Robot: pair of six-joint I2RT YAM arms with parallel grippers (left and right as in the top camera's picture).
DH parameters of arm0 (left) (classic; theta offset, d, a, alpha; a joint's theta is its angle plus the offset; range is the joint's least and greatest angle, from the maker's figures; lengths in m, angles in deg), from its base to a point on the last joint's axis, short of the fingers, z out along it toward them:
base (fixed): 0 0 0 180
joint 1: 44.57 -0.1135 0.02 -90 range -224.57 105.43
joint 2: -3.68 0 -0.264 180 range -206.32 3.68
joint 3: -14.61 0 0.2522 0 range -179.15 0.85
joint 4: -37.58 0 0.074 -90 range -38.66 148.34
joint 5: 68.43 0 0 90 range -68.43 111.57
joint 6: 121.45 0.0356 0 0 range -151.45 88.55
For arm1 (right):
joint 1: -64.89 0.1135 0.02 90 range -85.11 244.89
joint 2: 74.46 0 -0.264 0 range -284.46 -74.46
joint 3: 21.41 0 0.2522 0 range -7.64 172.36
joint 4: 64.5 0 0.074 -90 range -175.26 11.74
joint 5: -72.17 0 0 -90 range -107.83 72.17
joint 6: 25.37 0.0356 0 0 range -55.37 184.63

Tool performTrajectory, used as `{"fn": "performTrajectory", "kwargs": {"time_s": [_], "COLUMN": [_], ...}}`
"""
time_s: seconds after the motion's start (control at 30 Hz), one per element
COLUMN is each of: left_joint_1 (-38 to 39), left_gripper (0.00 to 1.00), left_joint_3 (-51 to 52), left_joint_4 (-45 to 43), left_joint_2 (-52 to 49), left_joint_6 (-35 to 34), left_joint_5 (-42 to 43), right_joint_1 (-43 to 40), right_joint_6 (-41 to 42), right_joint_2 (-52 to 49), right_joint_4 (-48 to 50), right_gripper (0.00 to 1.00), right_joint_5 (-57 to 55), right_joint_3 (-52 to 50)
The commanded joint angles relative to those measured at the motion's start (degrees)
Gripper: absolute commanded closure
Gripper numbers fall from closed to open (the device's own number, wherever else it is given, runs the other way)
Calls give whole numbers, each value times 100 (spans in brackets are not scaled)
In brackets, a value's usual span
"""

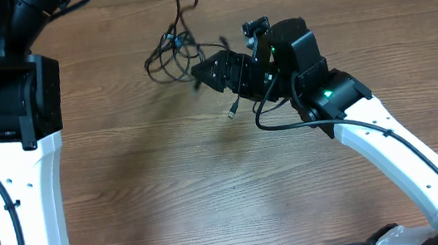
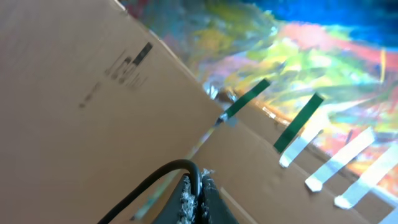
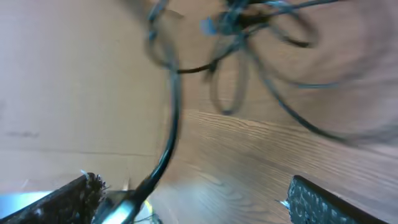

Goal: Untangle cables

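Note:
The cables (image 1: 170,55) hang as a loose black tangle above the wooden table at the top centre. One strand (image 1: 179,2) rises from it out of the top edge. My left gripper (image 2: 199,186) is out of the overhead view; in the left wrist view it is shut on a black cable (image 2: 155,177), lifted off the table. My right gripper (image 1: 203,72) is at the right edge of the tangle. In the right wrist view it (image 3: 186,186) is open, with the tangle (image 3: 249,31) ahead. A silver-tipped plug end (image 1: 233,111) hangs below it, beside its left finger (image 3: 118,208).
The left arm's black and white body (image 1: 6,90) stands at the left. The right arm (image 1: 370,129) reaches in from the lower right, with a thicker black wire (image 1: 273,120) looped under it. A cardboard box (image 2: 74,93) fills the left wrist view.

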Motion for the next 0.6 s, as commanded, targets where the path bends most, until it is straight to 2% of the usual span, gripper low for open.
{"fn": "performTrajectory", "kwargs": {"time_s": [0.0, 0.07, 0.17, 0.27, 0.3, 0.47, 0.53, 0.57], "left_joint_1": [46, 44, 46, 44, 44, 46, 92, 116], "left_gripper": [96, 96, 96, 96, 96, 96, 96, 96], "left_joint_3": [-109, -109, -109, -109, -109, -109, -109, -109], "left_joint_4": [-122, -120, -72, 107, 422, 1515, 1982, 2090], "left_joint_2": [70, 70, 68, 68, 68, 68, 68, 68], "left_joint_6": [-662, -848, -833, -304, -52, -20, 31, 116], "left_joint_5": [-350, -402, -398, -658, -1202, -2874, -4238, -4511], "right_joint_1": [-66, -92, -15, -11, -11, 81, 144, 146], "right_joint_6": [131, 481, 514, 470, 470, 365, 352, 330], "right_joint_2": [221, 219, 219, 219, 219, 219, 219, 219], "right_joint_4": [411, 428, 474, 155, 20, -466, -769, -811], "right_gripper": [8, 11, 11, 11, 12, 12, 12, 12], "right_joint_5": [365, 295, 352, 157, 149, 2, -157, -188], "right_joint_3": [83, 83, 83, 83, 83, 81, 81, 81]}}
